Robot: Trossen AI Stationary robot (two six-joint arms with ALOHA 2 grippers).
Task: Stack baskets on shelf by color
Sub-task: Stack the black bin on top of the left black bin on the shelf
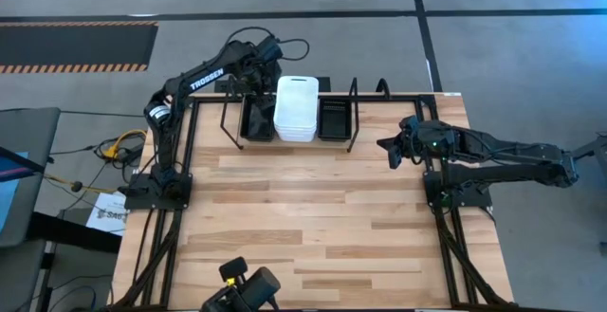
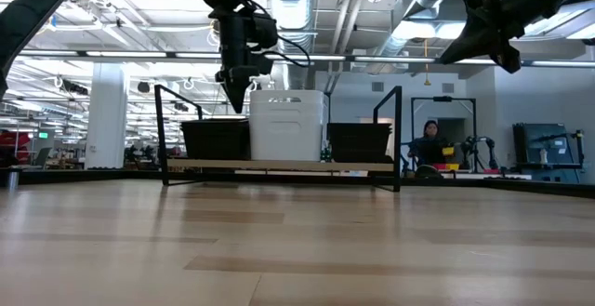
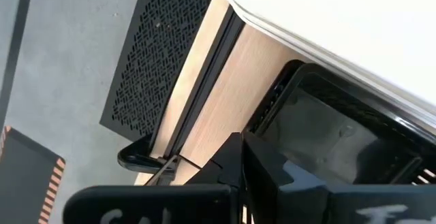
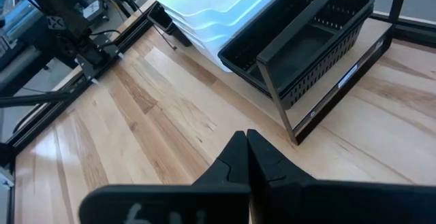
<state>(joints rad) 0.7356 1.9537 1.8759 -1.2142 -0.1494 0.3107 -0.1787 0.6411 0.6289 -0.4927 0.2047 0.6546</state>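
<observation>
Left end effector (image 2: 234,90) pinched empty over shelf (image 1: 285,143); right end effector (image 4: 246,157) closed, seemingly empty.

Seated person (image 2: 430,142) in room behind; yellow cable coil (image 1: 123,145), possibly paper sheet (image 1: 106,213), on floor

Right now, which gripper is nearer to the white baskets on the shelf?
The left. The left gripper hangs shut above the left black basket, right beside the white baskets. The right gripper, also shut, waits off the shelf's other end.

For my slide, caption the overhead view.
White baskets stacked between black baskets on the shelf; left hand above the left black one, right hand beside the shelf.
</observation>
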